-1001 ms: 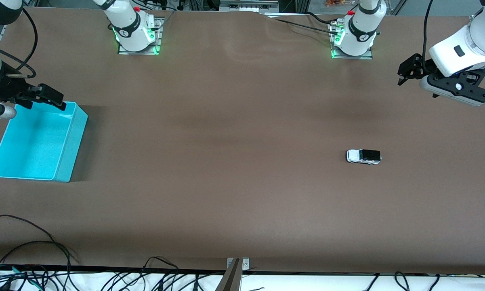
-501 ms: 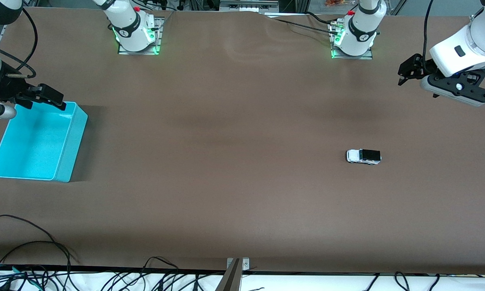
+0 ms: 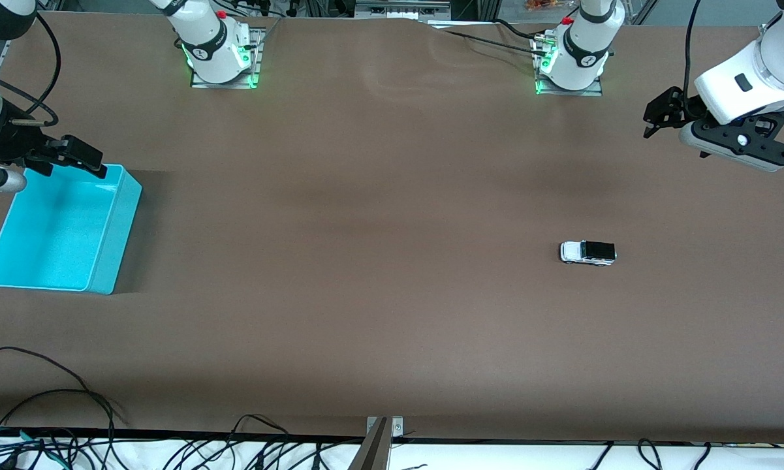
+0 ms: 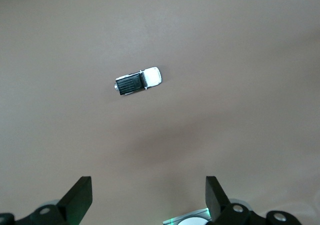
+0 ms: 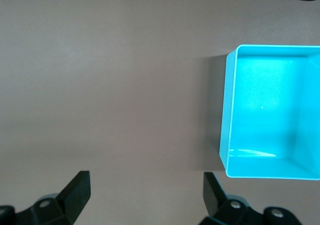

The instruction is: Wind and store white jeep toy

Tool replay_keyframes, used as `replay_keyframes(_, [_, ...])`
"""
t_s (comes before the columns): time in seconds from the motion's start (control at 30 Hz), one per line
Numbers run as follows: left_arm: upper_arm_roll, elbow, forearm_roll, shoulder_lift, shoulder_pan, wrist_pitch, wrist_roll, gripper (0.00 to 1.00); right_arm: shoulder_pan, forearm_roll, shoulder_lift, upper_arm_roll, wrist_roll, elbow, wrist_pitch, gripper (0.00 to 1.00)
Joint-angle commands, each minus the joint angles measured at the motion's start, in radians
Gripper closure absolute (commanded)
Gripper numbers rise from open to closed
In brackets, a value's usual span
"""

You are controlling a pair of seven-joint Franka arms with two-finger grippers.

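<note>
The white jeep toy, a tiny white car with a black roof and rear, sits on the brown table toward the left arm's end; it also shows in the left wrist view. My left gripper hangs open and empty, high over the table's edge at that end, well apart from the jeep; its jaws stand wide apart. The cyan bin is empty at the right arm's end and shows in the right wrist view. My right gripper is open and empty over the bin's rim.
Both arm bases stand along the table's edge farthest from the front camera. Loose black cables lie along the nearest edge. A metal bracket sits at the middle of that edge.
</note>
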Motion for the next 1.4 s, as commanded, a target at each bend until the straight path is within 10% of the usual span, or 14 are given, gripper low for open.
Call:
replay_keyframes(0.0, [0.001,0.034,-0.001,0.014,0.003,-0.027,0.022,0.0,-0.005,0.016,0.003,-0.001,-0.013,0.018,-0.014,0.0])
replay_keyframes(1.37, [0.009,0.088,0.008,0.094,0.032,0.018,0.069,0.0,-0.006,0.017,0.005,-0.009,-0.012,0.02,-0.013,0.0])
